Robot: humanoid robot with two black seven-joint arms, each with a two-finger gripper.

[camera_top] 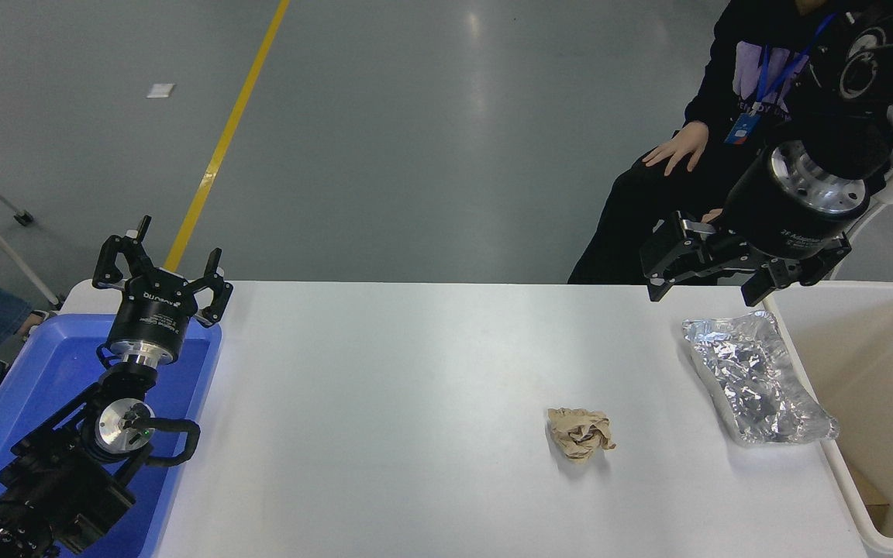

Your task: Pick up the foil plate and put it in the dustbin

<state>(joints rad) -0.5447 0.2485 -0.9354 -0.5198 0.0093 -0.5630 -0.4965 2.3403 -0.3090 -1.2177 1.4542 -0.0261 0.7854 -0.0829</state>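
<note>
At the desk's (415, 372) right end, the foil plate (756, 380) lies flat with its long side just beside the dustbin's (803, 364) rim, well apart from the brown paper wad (580, 434). My right tool (714, 283) hangs above the plate's far end with its fingers spread and nothing between them. I judge the next step to be the descent for the grasp. I would bring the tool down over the raised rim at the far end, one finger inside and one outside, and squeeze gently, since thin foil will likely crumple or slip. Then I would lift clear of the bin's rim before carrying it sideways. My left tool (160, 271), also spread, is parked over the blue tray (20, 387). A person (679, 147) sits beyond the desk.
</note>
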